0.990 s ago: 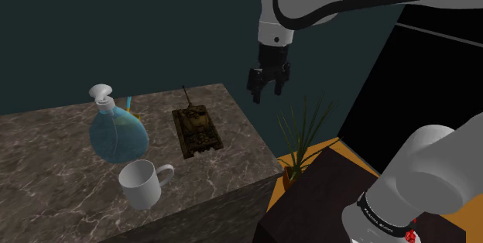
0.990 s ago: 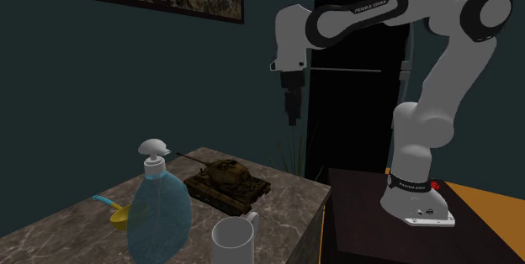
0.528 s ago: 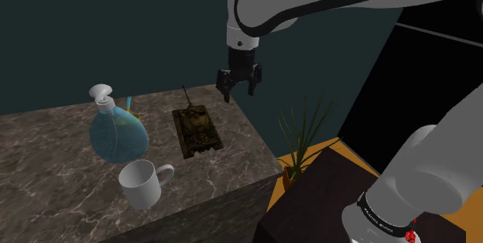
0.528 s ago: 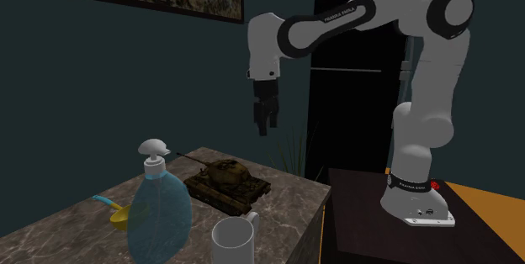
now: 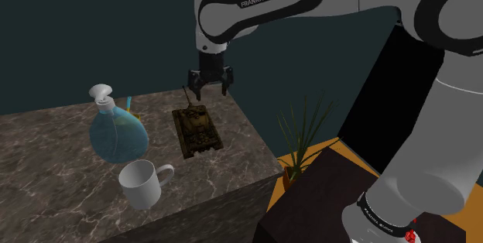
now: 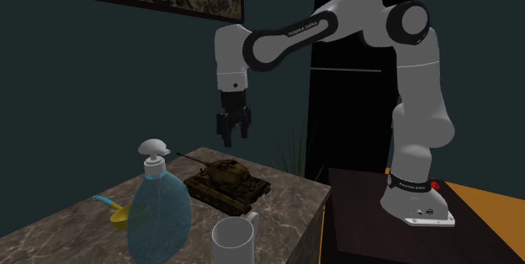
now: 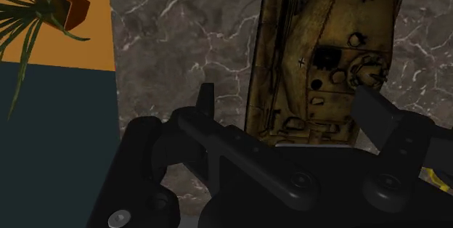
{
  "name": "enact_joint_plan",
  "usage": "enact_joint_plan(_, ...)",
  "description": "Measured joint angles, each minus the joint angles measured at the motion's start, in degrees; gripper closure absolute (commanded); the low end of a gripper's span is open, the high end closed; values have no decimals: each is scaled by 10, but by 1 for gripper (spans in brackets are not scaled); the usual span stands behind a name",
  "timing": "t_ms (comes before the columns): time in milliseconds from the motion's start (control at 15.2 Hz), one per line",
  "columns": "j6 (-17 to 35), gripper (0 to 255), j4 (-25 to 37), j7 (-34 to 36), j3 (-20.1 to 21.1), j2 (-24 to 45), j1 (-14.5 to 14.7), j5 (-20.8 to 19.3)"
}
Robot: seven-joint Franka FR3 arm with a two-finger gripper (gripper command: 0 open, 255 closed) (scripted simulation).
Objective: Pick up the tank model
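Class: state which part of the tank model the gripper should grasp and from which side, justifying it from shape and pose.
Grip the tank model across its hull, fingers on the two track sides, coming down from above. It sits upright and flat on the marble counter, long and narrow, so its width probably suits the open gripper; the rounded turret offers less purchase.

"franka emika" is read in white capitals on the dark band of the white arm link (image 5: 262, 0). smaller lettering is seen on the dark base ring (image 6: 409, 186), too small to be read.
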Motion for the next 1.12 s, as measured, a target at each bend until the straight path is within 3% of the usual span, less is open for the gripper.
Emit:
enact_joint_plan(528, -31, 0, 223, 77, -15, 185, 40, -50)
enact_joint_plan(990, 7, 0, 208, 83, -18, 209, 44, -55)
enact_joint_plan(1056, 10, 255, 206, 82, -18, 209, 43, -55)
enact_joint_plan(1122, 11, 255, 206, 82, -18, 210, 43, -56)
